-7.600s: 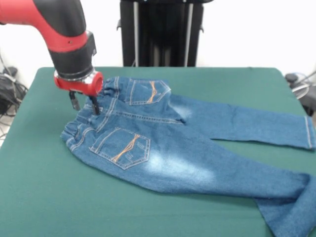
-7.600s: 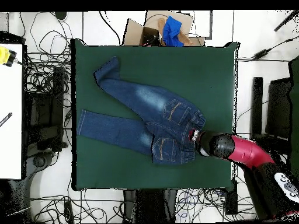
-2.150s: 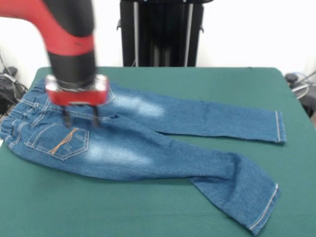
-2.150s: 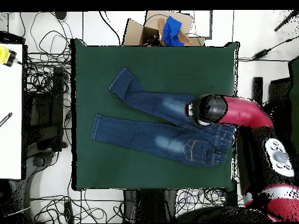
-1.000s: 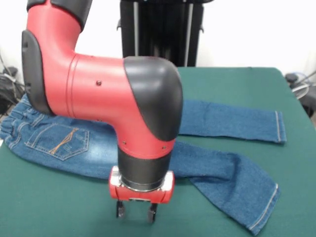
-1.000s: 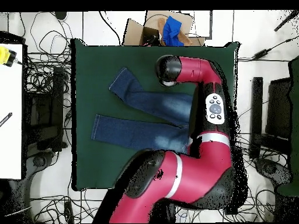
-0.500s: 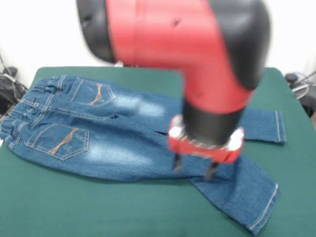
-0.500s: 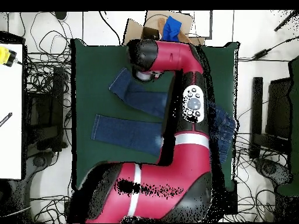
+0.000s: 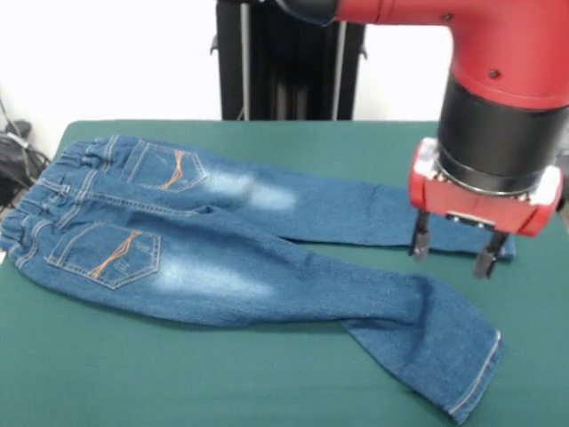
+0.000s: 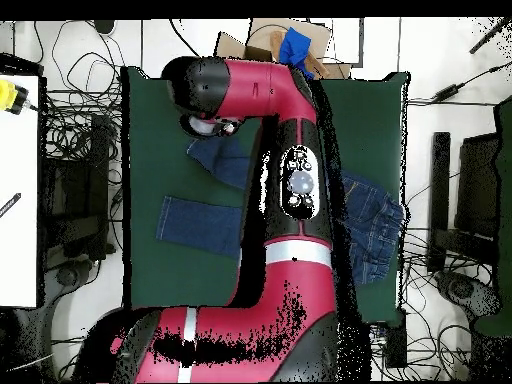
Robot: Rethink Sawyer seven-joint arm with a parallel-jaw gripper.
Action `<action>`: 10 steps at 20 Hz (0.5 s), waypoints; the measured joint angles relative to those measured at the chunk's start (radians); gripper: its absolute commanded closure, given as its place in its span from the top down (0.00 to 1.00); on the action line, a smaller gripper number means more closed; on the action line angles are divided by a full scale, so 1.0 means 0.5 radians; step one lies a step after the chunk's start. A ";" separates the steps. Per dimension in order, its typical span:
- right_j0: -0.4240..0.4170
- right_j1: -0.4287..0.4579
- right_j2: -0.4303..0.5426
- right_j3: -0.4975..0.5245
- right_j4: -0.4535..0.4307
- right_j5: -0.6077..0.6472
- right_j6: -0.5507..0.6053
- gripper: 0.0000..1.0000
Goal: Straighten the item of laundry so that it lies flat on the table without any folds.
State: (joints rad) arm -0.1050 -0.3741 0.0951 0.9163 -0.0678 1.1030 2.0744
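The blue denim jeans [image 9: 204, 240] lie back side up on the green table [image 9: 133, 374]. The gathered waistband is at the left and both legs run to the right. The far leg lies straight. The near leg bends at the knee toward the front right, its cuff near the table's front edge. My gripper [image 9: 451, 252] is open and empty, hovering well above the near leg's cuff at the right. In the overhead view the gripper [image 10: 214, 125] is at the upper left, and the arm hides much of the jeans [image 10: 198, 218].
The black pedestal [image 9: 289, 58] stands behind the table. In the overhead view a cardboard box with a blue item [image 10: 290, 48] sits past the table's top edge, cables lie around the table, and a white table [image 10: 18, 200] stands at the left.
My gripper has moved from the front middle of the table to the right, over the near leg's cuff. The jeans have kept their place over the last two seconds.
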 measured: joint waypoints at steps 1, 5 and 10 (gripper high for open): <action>0.008 0.004 -0.008 0.001 0.000 -0.040 0.002 1.00; 0.000 0.065 -0.038 0.016 0.000 -0.402 0.003 1.00; -0.046 0.154 -0.051 0.087 -0.001 -0.920 0.003 1.00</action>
State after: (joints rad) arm -0.1277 -0.2969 0.0697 0.9598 -0.0684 0.6430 2.0758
